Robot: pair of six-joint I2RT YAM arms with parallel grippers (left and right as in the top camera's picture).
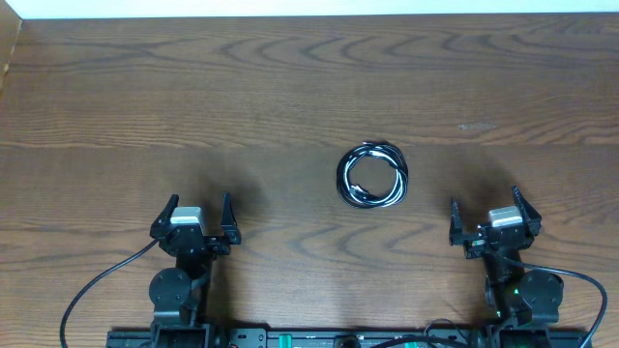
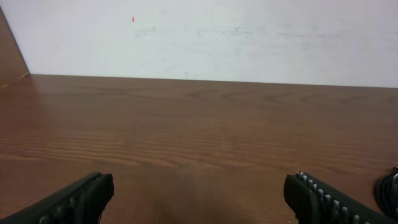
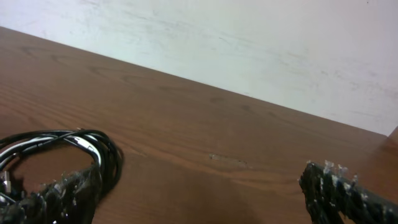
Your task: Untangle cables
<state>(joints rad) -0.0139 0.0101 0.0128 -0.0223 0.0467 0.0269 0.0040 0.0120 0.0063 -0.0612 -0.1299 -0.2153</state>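
Note:
The cables (image 1: 372,176) lie as one small round coil on the wooden table, mostly black cords with a white one wound among them. In the right wrist view the coil (image 3: 68,149) sits at the lower left, partly behind my left fingertip. In the left wrist view only a sliver of the cables (image 2: 389,188) shows at the right edge. My left gripper (image 1: 196,218) is open and empty, well to the left of the coil. My right gripper (image 1: 489,212) is open and empty, to the right of the coil and nearer the front.
The brown wooden table (image 1: 290,87) stretches back to a white wall (image 3: 249,43). A small pale scuff (image 1: 476,127) marks the tabletop at the right rear. Thick black arm cables (image 1: 97,290) run along the front edge by both arm bases.

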